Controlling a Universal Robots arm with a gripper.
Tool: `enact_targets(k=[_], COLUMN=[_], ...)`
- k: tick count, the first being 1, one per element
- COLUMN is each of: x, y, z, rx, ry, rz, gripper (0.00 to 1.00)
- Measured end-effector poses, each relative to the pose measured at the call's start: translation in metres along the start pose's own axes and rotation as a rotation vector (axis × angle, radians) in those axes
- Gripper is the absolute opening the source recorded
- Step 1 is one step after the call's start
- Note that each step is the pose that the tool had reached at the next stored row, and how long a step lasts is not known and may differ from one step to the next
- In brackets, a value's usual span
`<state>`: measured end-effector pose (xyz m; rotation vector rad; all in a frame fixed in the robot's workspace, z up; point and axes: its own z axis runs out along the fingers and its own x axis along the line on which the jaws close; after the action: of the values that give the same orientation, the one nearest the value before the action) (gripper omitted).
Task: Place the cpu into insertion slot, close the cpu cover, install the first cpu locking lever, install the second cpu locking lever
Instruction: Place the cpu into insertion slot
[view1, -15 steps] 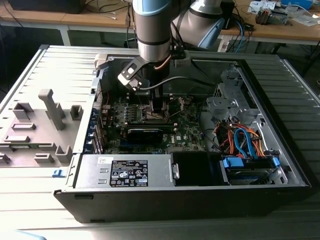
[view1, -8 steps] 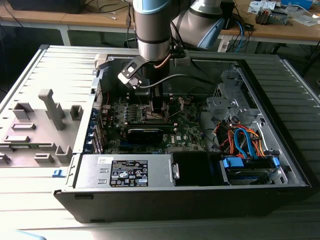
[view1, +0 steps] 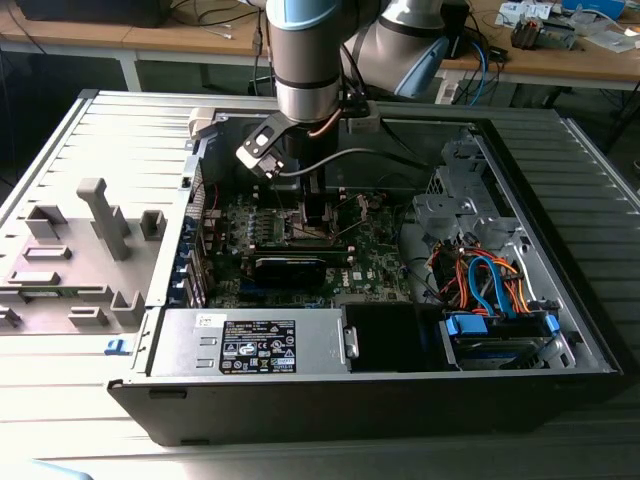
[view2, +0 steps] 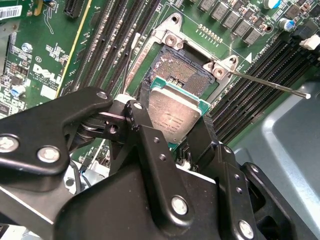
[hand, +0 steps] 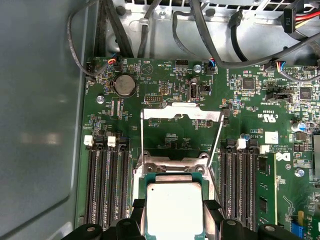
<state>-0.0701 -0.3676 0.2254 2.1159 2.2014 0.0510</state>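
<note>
Green motherboard (hand: 165, 127) backdrop, hand (view2: 175, 120) gripping cpu (hand: 174, 207), over insertion slot (view2: 182, 75)

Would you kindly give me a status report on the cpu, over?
Status: gripper shut on cpu. Held partly over insertion slot, not seated. Its cpu cover open, locking lever aside.

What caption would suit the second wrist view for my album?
The tool grips the square chip by its edges at the open socket on the green board.

The arm (view1: 305, 70) points straight down, gripper (view2: 175, 114) clamped on the cpu (hand: 174, 210).
</note>
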Motion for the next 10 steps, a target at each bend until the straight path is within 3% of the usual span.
enact_targets(k=[7,10], x=[0.0005,0.0018], y=[-0.0001,-0.0004], z=[0.0012,0.0054], rx=[0.0,0.0], ry=[0.0,0.0], rz=[0.0,0.0], gripper=[0.55,0.55])
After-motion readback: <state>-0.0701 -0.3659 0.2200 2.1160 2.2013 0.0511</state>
